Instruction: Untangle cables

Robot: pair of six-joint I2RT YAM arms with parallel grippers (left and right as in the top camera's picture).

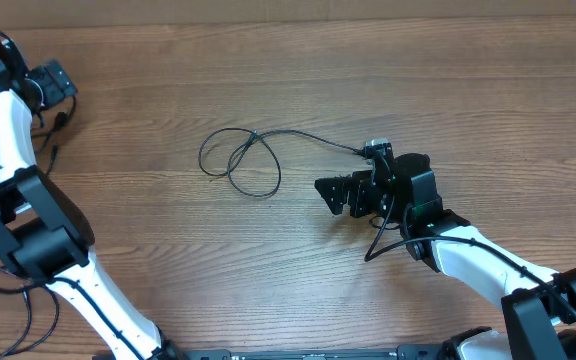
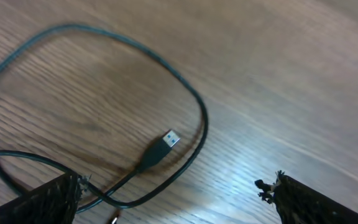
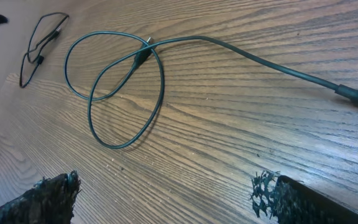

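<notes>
Cable (image 1: pixel 254 135) lies looped over itself at mid-table, one end just beside our right gripper (image 1: pixel 328 197), which stands spread and empty. Our left gripper (image 2: pixel 173 183), also spread, hovers over a second cable (image 2: pixel 157 151) far left. Untangling looks barely begun; next, we judge, comes a pinch to draw it open.

A dark cable (image 2: pixel 204 127) loops on the wooden table (image 2: pixel 291 74), its USB plug (image 2: pixel 165 144) lying inside the loop.
</notes>
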